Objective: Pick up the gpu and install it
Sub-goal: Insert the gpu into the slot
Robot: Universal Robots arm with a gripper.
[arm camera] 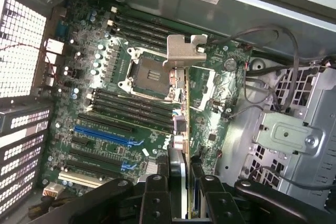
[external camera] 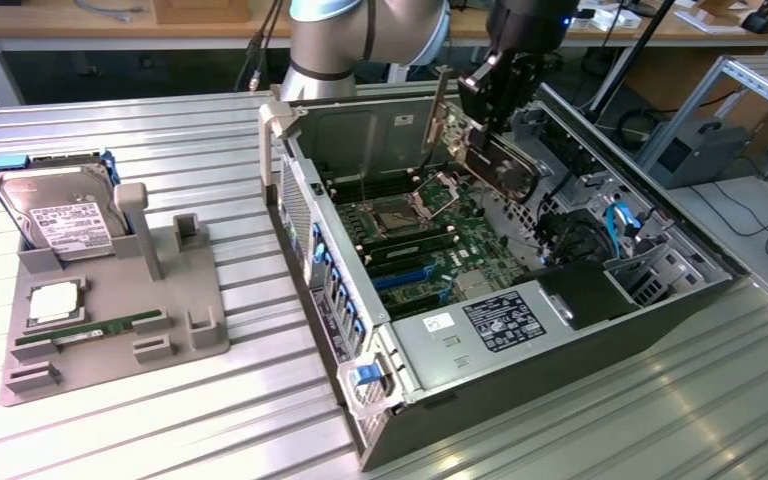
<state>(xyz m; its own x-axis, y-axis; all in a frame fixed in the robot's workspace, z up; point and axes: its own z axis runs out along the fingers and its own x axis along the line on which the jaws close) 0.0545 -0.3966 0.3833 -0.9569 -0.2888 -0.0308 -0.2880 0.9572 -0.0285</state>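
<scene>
The gpu (external camera: 502, 165) is grasped by the gripper (external camera: 487, 118), with the fingers clenched on the card's upper edge. The card is held above the open computer case (external camera: 624, 330), at about 1 o'clock from the middle of the exterior view. In the wrist view the gpu (arm camera: 184, 111) is seen edge-on between the 2 fingers (arm camera: 156, 192), with its silvery bracket (arm camera: 185, 51) at the far end. It has not been seated: it hangs clear of the motherboard (external camera: 424, 250), over the region of the CPU socket (arm camera: 147, 74) and the memory slots. The blue expansion slots (external camera: 411, 275) lie apart from it, toward 7 o'clock of the card in the exterior view.

Several risks can be judged from this pose. If the card were lowered where it hangs, its edge connector would be brought down on the socket, which appears empty, and the contacts could be damaged. The long bracket (external camera: 435, 110) could be caught on the case's rear wall (external camera: 357, 125) if the card is not kept square to the slot. Because only a narrow part of the card is gripped, it could pivot in the grip once insertion force is met. Loose cables (arm camera: 262, 93) lie just beside the card's path and could be snagged.

At 9 o'clock of the exterior view, the hard drive (external camera: 57, 215) and the memory stick (external camera: 91, 330) rest on the grey fixture (external camera: 197, 290).
</scene>
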